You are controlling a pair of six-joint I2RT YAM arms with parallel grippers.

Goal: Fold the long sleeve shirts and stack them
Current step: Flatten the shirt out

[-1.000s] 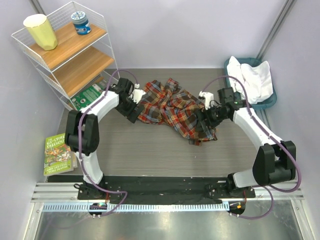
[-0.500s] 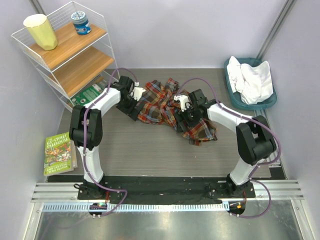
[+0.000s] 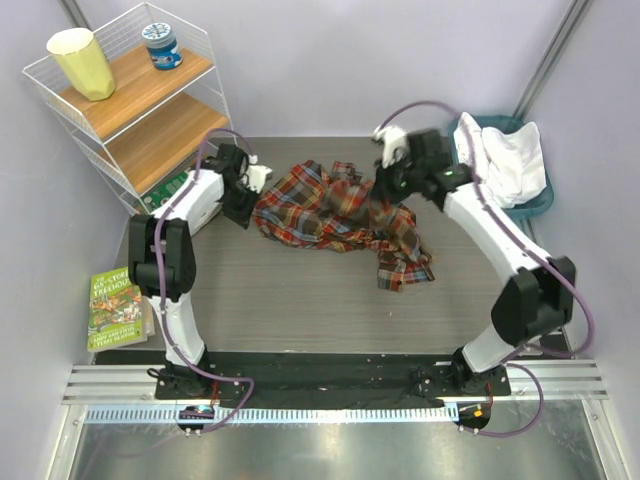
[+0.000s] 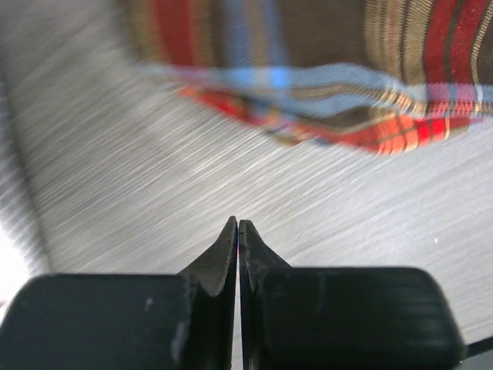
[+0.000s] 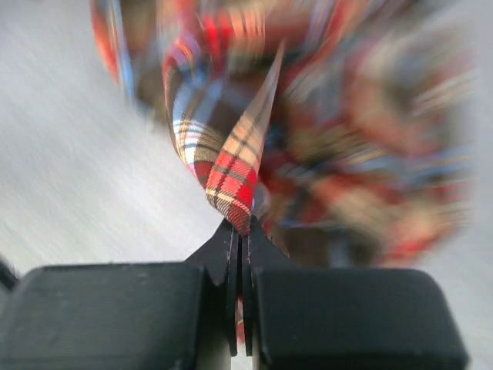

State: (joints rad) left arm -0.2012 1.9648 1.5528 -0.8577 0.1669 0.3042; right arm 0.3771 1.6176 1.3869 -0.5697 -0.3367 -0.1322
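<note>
The plaid long sleeve shirt (image 3: 330,212) lies crumpled across the middle of the table. My right gripper (image 3: 392,184) is at its far right part, shut on a raised fold of the plaid cloth (image 5: 231,181), which stands up from the jaws (image 5: 240,225). My left gripper (image 3: 241,209) sits just off the shirt's left edge. Its fingertips (image 4: 238,223) are pressed together with nothing between them, and the plaid hem (image 4: 323,108) lies a little ahead of them. The white long sleeve shirt (image 3: 510,158) is bunched in the teal basket (image 3: 543,203) at the far right.
A wire shelf (image 3: 130,110) stands at the far left, holding a yellow cup (image 3: 82,62), a blue jar (image 3: 161,45) and a green book (image 3: 178,190) low down. Another book (image 3: 118,308) lies at the left table edge.
Both grippers went from open to shut. The right one swung back toward the far right, carrying a fold of plaid. The left one drew back left, and the shirt spread leftward.
</note>
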